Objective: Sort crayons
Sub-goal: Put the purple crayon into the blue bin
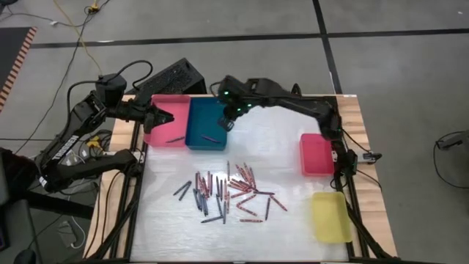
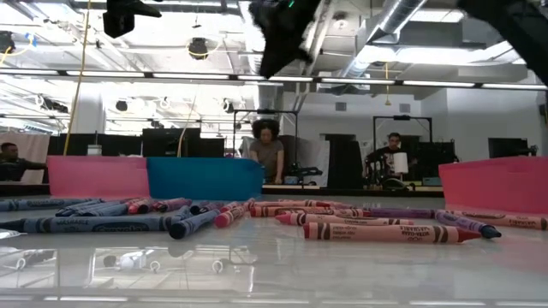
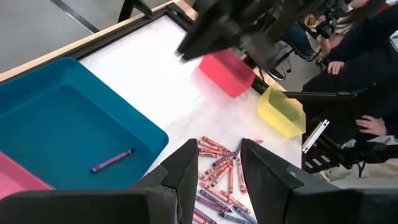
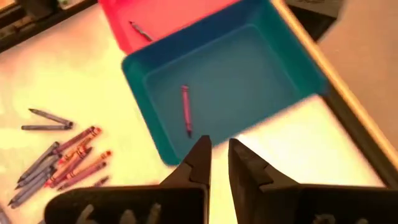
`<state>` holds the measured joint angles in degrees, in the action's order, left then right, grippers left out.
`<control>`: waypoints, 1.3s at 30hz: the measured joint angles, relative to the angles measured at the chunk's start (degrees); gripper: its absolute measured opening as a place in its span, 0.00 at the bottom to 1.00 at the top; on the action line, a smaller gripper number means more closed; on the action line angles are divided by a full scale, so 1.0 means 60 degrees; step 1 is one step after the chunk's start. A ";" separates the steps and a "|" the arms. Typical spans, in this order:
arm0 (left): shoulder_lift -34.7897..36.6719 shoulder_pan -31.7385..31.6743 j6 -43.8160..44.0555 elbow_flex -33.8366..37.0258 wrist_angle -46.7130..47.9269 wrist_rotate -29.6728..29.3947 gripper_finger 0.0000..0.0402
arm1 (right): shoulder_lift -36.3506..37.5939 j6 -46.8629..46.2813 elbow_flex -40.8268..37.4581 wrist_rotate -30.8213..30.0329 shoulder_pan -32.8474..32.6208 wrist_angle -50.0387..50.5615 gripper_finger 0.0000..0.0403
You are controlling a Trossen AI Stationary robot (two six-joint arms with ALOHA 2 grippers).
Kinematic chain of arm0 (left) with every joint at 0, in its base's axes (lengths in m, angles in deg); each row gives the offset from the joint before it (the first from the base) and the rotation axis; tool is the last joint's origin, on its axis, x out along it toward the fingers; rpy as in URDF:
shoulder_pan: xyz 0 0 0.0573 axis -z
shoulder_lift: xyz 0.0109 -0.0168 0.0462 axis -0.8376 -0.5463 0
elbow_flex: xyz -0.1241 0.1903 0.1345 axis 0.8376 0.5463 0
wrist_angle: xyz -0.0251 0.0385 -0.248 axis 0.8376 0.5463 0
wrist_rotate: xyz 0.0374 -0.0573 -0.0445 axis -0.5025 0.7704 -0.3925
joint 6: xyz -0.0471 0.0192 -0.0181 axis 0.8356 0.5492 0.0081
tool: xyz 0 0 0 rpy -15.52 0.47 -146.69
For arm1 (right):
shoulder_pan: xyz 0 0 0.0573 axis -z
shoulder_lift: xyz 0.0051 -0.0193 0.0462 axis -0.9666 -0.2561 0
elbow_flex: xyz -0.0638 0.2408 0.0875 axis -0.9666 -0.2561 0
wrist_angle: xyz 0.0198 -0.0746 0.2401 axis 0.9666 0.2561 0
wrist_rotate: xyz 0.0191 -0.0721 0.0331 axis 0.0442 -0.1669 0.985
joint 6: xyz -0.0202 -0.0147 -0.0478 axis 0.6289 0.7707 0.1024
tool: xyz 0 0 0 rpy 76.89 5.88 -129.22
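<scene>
Blue tray (image 1: 206, 125) and pink tray (image 1: 165, 121) sit side by side at the worktop's (image 1: 168, 227) far edge, one crayon (image 4: 185, 109) in the blue, one (image 1: 174, 138) in the pink. Right claw (image 1: 226, 122) hangs above the blue tray, fingers a narrow gap apart, holding nothing. Left claw (image 1: 156, 116) hovers over the pink tray, part open and empty. Crayons (image 1: 231, 192) lie scattered mid-worktop. Red tray (image 1: 316, 155) and yellow tray (image 1: 330, 216) stand along the right side. People (image 2: 267, 150) sit in the room behind.
</scene>
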<state>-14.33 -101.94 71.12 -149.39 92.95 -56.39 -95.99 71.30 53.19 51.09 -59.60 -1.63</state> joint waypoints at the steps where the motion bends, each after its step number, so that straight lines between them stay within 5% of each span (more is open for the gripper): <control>1: -0.0004 0.0000 0.0000 0.0000 0.0002 -0.0002 0.27 | 0.0204 -0.0097 0.0000 -0.0137 -0.0070 0.0205 0.13; 14: -0.0004 0.0000 -0.0300 0.0000 0.0295 0.0079 0.27 | 0.0911 -0.1836 -0.0009 -0.0424 -0.2370 0.3710 0.13; 25: -0.0006 0.0000 -0.1744 0.0000 0.2377 -0.0149 0.27 | 0.0927 -0.2787 -0.1272 -0.0063 -0.4628 0.3888 0.13; 39: -0.0007 0.0000 -0.3097 0.0006 0.2994 -0.0098 0.27 | 0.0912 -0.4578 -0.4413 0.0194 -0.6857 0.0220 0.12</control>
<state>-14.37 -101.94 52.53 -149.36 110.91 -56.98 -90.52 43.83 26.71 52.25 -100.75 -0.31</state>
